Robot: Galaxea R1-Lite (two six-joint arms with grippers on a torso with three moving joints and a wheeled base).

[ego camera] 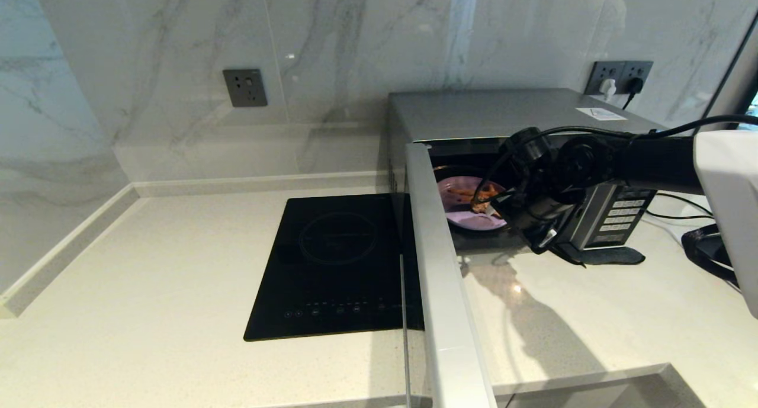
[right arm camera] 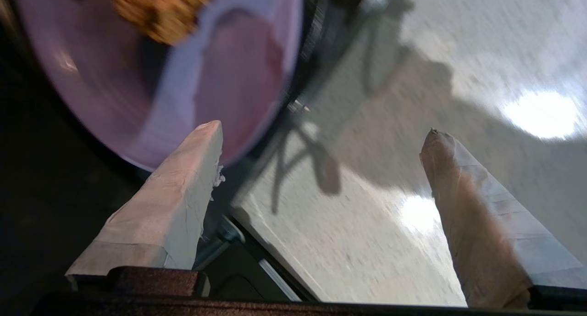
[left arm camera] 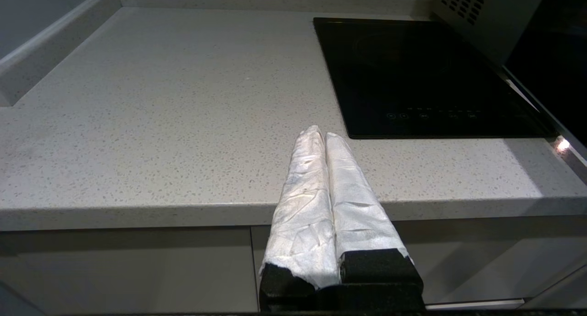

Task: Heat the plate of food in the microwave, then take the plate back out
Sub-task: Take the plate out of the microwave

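The microwave (ego camera: 503, 109) stands at the back right with its door (ego camera: 438, 266) swung wide open toward me. Inside sits the lilac plate of food (ego camera: 468, 209), fries and a brown fried piece (ego camera: 482, 195) on it. My right gripper (ego camera: 530, 227) hangs at the oven's mouth, over the plate's near rim. In the right wrist view the gripper (right arm camera: 321, 137) is open and empty; one finger (right arm camera: 183, 187) lies over the edge of the plate (right arm camera: 114, 77), the other over the counter. My left gripper (left arm camera: 319, 135) is shut and empty, parked off the counter's front edge.
A flat black cooktop (ego camera: 337, 260) is set into the pale counter (ego camera: 148, 289) left of the open door. The microwave's button panel (ego camera: 616, 215) is right of my wrist. Wall sockets (ego camera: 619, 76) with plugs and cables sit behind the oven.
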